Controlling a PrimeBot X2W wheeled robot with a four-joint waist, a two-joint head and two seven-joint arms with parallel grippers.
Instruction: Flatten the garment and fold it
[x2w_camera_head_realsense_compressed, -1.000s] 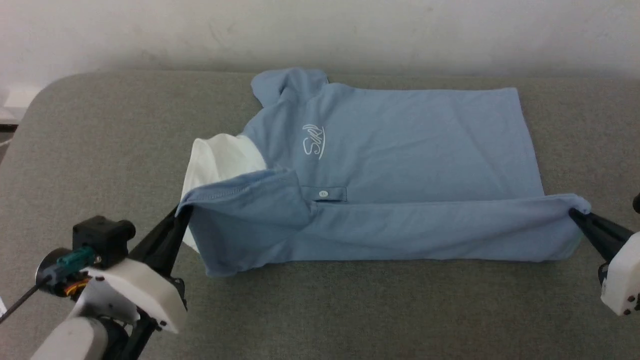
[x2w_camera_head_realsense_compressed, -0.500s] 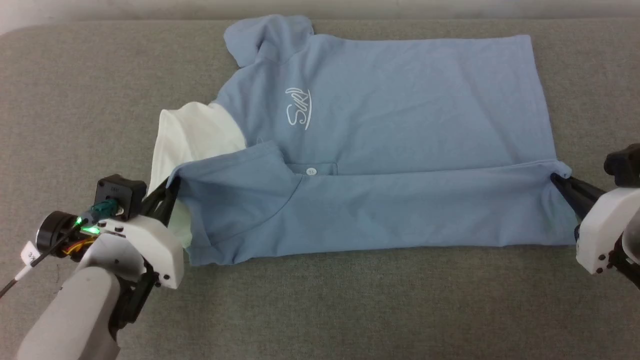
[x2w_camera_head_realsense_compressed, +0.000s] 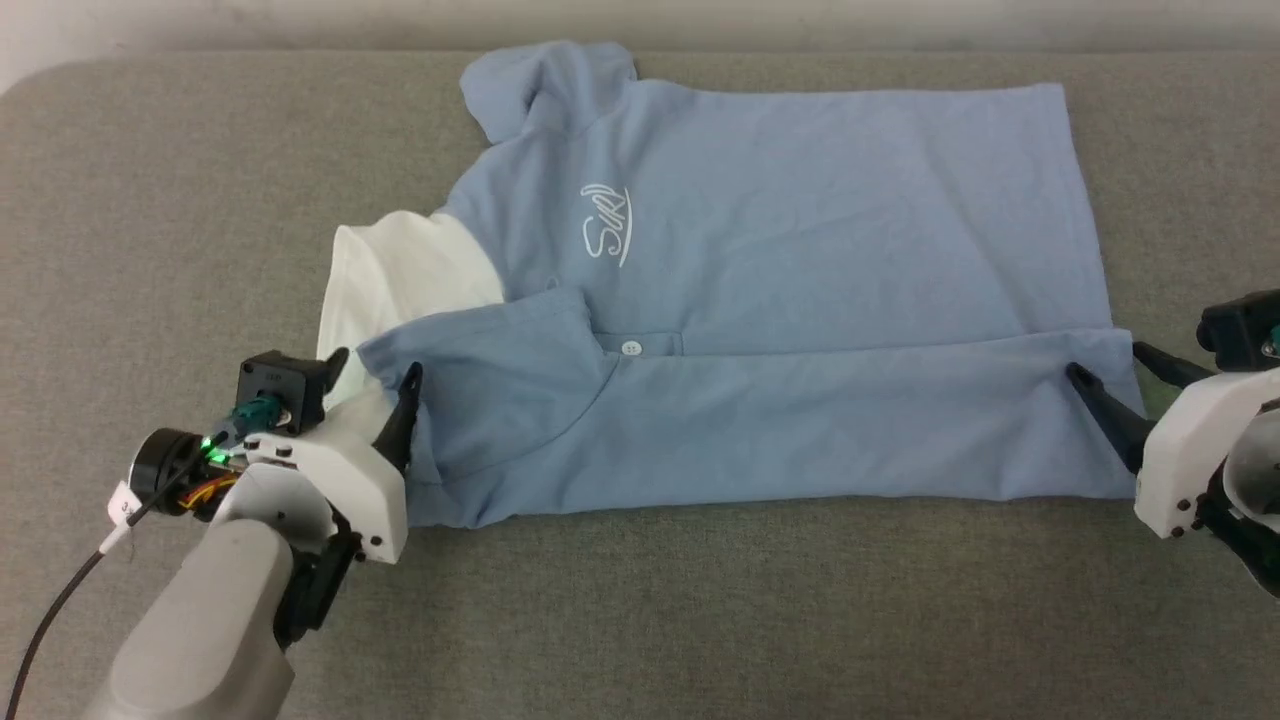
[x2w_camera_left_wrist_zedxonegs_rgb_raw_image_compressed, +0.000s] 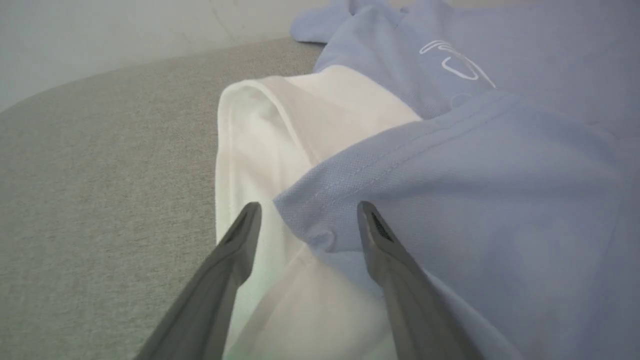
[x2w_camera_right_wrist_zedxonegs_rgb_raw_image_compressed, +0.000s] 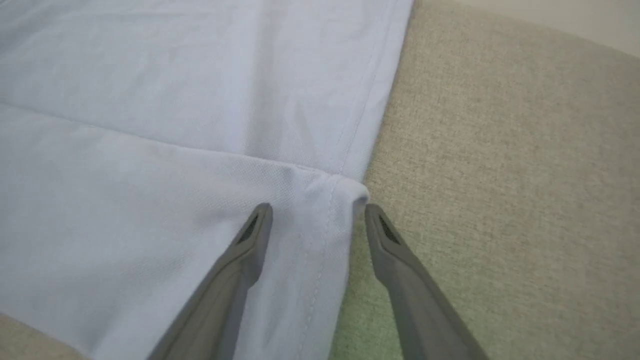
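Light blue knit polo shirt (x2w_camera_head_realsense_compressed: 800, 250) lies flat on the grey fabric surface (x2w_camera_head_realsense_compressed: 700, 620), near long edge folded over the front as far as the placket button (x2w_camera_head_realsense_compressed: 630, 348). Long axis runs left to right in the head view: white collar (x2w_camera_head_realsense_compressed: 400, 290) toward the robot's left, hem toward its right. Left gripper (x2w_camera_head_realsense_compressed: 377, 362) stands at the collar end, fingers spread, straddling the folded shoulder corner without pinching it. Right gripper (x2w_camera_head_realsense_compressed: 1105, 357) stands at the hem end, fingers spread either side of the folded hem corner.
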